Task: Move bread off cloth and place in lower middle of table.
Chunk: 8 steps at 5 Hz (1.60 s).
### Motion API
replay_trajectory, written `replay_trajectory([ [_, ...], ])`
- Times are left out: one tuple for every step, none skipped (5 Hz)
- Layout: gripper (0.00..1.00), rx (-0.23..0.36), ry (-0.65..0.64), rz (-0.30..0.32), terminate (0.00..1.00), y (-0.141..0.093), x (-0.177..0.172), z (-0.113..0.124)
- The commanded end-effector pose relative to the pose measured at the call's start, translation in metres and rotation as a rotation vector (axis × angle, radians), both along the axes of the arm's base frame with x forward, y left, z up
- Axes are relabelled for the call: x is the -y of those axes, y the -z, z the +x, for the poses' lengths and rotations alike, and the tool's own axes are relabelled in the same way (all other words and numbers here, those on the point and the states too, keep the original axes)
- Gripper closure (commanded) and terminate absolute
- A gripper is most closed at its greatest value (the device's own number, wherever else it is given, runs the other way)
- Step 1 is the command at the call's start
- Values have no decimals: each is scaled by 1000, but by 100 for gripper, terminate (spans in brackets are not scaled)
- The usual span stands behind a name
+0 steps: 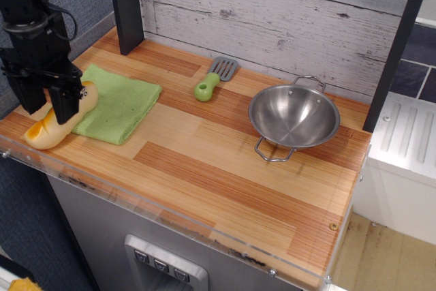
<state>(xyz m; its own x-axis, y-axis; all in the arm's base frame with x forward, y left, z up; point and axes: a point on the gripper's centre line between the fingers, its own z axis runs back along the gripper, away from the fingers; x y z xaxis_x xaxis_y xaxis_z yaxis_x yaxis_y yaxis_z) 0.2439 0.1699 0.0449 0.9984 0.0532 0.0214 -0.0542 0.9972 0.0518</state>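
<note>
1. The bread (pixel 49 129) lies at the table's (pixel 225 168) front-left corner, its lower end on the wood, its upper end at the cloth's (pixel 117 103) left edge.
2. The gripper (pixel 48 105) straddles the loaf's middle — two dark fingers either side; whether they clench or merely flank it, I cannot tell.
3. Farther right: spatula (pixel 212 78), steel bowl (pixel 293 119).

Bare striped wooden table (pixel 204 168) across front and middle, steel two-handled bowl (pixel 293 117) at right, green-handled grey spatula (pixel 212 80) behind, folded light-green cloth (pixel 119 103) at left
</note>
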Motion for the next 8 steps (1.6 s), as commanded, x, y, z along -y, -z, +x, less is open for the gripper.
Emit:
replay_trajectory([
  [0,12,-12,39,0,-7,-8,-1],
  [0,-7,-21,42,0,-3,-9,-1],
  [0,-22,-17,51,0,2,-9,-1],
  [0,-26,-20,54,0,5,-9,-2],
  [0,-28,-16,59,0,6,-8,-2],
  [100,-25,-15,60,0,6,-7,-1],
  [0,-33,-15,58,0,8,-8,-2],
  [0,-41,-19,58,0,10,-8,-2],
])
